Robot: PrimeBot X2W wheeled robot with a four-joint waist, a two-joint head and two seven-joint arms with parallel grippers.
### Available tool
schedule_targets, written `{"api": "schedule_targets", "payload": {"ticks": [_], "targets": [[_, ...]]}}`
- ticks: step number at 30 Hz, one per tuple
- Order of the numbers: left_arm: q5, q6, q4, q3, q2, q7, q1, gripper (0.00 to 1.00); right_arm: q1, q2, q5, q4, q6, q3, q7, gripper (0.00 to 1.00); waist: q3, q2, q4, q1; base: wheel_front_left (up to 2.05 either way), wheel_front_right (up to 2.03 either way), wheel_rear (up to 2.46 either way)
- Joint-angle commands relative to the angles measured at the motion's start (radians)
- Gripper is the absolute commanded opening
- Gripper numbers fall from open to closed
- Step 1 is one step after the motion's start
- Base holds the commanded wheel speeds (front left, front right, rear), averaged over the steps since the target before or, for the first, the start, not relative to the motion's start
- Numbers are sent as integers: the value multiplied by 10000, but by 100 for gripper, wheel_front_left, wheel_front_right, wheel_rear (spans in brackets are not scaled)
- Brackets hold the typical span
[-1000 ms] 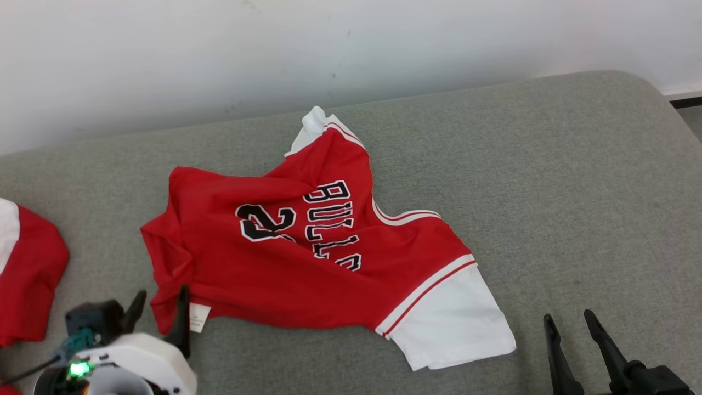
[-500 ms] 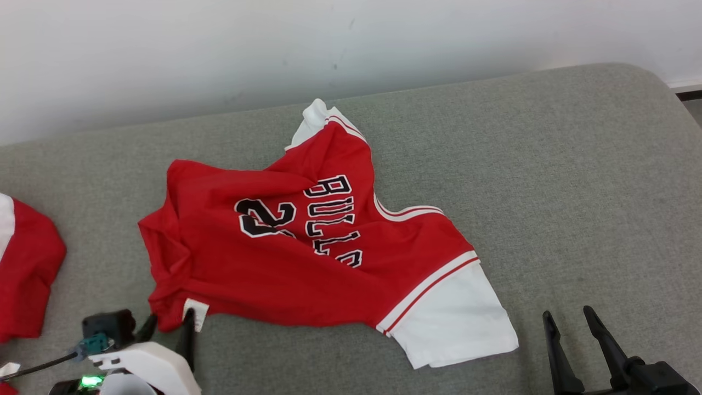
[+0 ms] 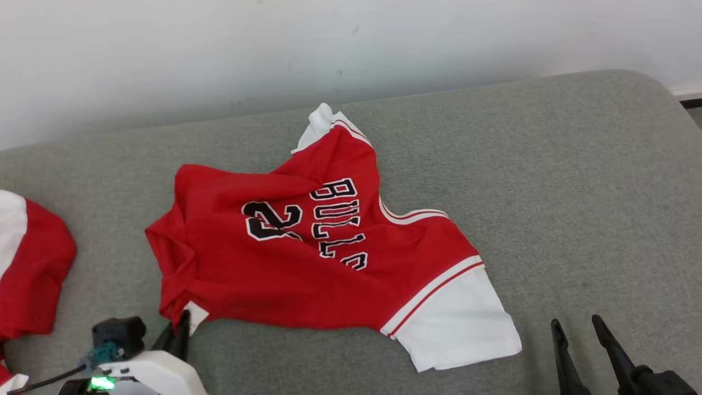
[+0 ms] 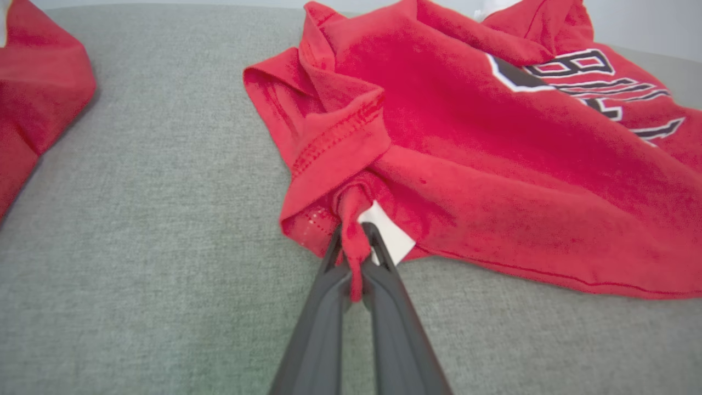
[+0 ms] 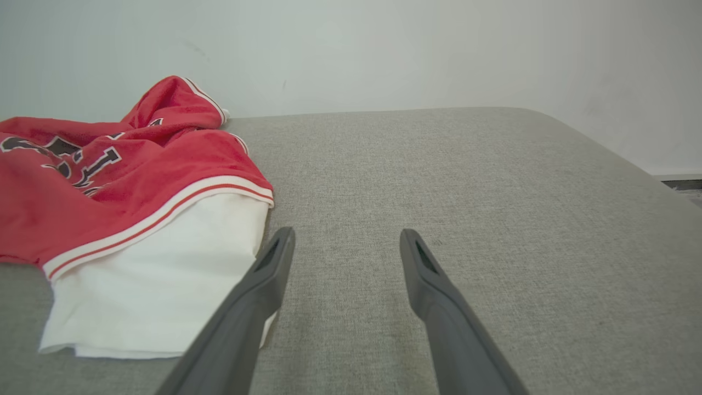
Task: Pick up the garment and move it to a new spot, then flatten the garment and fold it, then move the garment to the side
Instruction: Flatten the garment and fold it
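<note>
Left fingers (image 4: pixel 321 323) are clamped nearly together on a bunched nub of red hem at the near-left corner of the garment (image 3: pixel 312 247), right beside the white tag (image 4: pixel 392 236). Cloth pokes out between them, so the pinch looks real, not a miss. The garment lies crumpled on the grey cushion (image 3: pixel 548 164), roughly mid-surface, lettering up, white sleeve (image 3: pixel 460 323) toward the right; not lifted yet. Corner grab makes sense: the hem is the easiest edge for low fingers to catch, and pulling from a corner should draw the body out instead of balling it. Right fingers (image 5: pixel 247 312) are spread wide and empty, low over the cushion just beside the white sleeve, likely staged for flattening. Second red garment (image 3: pixel 33 263) sits far left, apart; keep the drop spot off it. Risk: a thin pinch may slip on lift.
</note>
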Motion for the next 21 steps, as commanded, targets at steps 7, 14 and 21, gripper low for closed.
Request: {"api": "schedule_targets", "payload": {"ticks": [7,14,21], "targets": [[1152,773,-2186,-946,644,137,912,0,278,-50,-99,-38,-19,-27,10,100,-371,-1,626,0,0,0,0],[1589,1043,-2481,-1980,296,511,1544,100,366,-115,-101,-42,-19,14,10,100,-510,-1,892,0,0,0,0],[1216,1217,-2400,-1563,265,169,1754,100,404,-131,-104,-32,-19,2,8,100,-557,-1,983,0,0,0,0]]}}
